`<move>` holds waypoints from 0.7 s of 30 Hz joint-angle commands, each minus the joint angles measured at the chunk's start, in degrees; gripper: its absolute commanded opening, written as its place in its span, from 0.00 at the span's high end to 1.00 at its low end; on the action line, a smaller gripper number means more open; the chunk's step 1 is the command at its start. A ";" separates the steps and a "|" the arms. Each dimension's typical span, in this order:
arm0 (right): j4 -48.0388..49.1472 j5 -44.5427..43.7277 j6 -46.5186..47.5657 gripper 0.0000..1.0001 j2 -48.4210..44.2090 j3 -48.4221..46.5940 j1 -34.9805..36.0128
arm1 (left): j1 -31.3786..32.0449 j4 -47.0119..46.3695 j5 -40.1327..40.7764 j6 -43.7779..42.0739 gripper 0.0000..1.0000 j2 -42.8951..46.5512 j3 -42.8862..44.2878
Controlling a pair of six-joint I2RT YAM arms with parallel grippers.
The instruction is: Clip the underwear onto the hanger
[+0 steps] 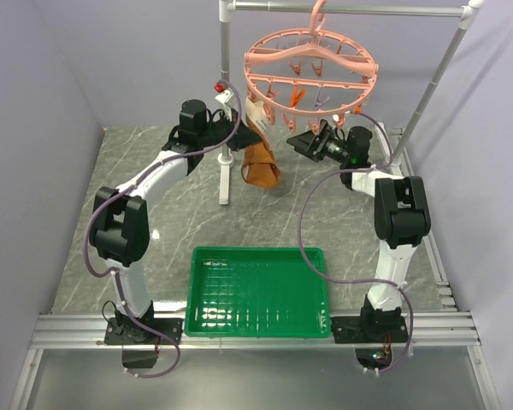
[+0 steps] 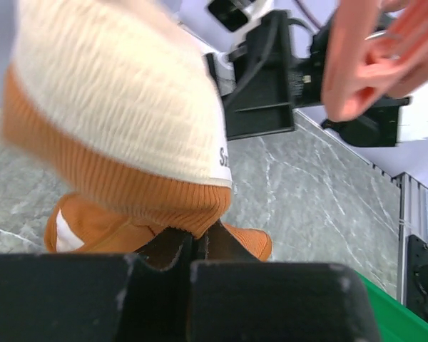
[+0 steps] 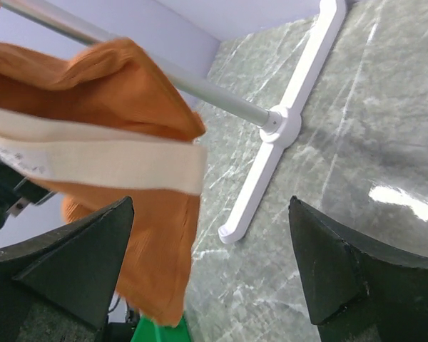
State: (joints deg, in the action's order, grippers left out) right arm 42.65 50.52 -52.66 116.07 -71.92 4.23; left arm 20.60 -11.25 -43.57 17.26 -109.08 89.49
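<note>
Left gripper (image 2: 197,248) is closed, pinching the orange fabric of the underwear (image 1: 259,159) beside its cream waistband. The underwear hangs raised above the table (image 1: 154,213), just below the left rim of the hanger (image 1: 310,64), with its body drooping down. The hanger hook sits on the rack (image 1: 350,10) bar. Right gripper (image 1: 305,142) stands just right of the underwear, jaws spread wide, gripping nothing. The tray (image 1: 258,253) lies between the arm bases

We're in a robotics lab cell: plain lilac walls (image 1: 34,128) box in a marbled tabletop (image 1: 197,222), two arms (image 1: 124,226) bolted to aluminium rails (image 1: 256,329).
</note>
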 commanded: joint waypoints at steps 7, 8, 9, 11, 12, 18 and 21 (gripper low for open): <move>12.36 0.37 -10.25 0.04 4.34 -3.75 4.64 | 0.93 -2.73 -2.75 1.02 1.00 5.80 -2.92; 12.97 0.37 -12.09 0.04 4.60 -3.75 4.82 | 0.93 -3.08 -2.75 1.11 1.00 5.81 -3.01; 14.29 0.28 -12.98 0.04 4.95 -3.75 5.52 | 1.02 -2.99 -2.92 1.03 1.00 5.98 -3.01; 15.44 0.28 -15.26 0.04 5.39 -3.49 5.96 | 1.02 -2.91 -3.01 0.76 1.00 6.24 -3.10; 16.75 0.45 -16.15 0.05 5.57 -3.32 6.31 | 1.02 -2.73 -3.18 0.59 1.00 6.24 -3.10; 22.56 0.63 -21.60 0.35 4.87 -0.95 6.58 | 0.93 -1.50 -3.63 -0.99 1.00 6.42 -3.10; 23.78 0.28 -22.22 0.57 3.46 0.90 6.14 | 0.93 -1.50 -3.54 -1.35 1.00 6.25 -3.27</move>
State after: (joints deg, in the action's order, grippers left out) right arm 60.10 50.63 -72.44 122.30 -72.75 10.72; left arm 21.41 -11.31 -45.34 17.21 -106.28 86.46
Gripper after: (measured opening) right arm 0.484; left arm 0.020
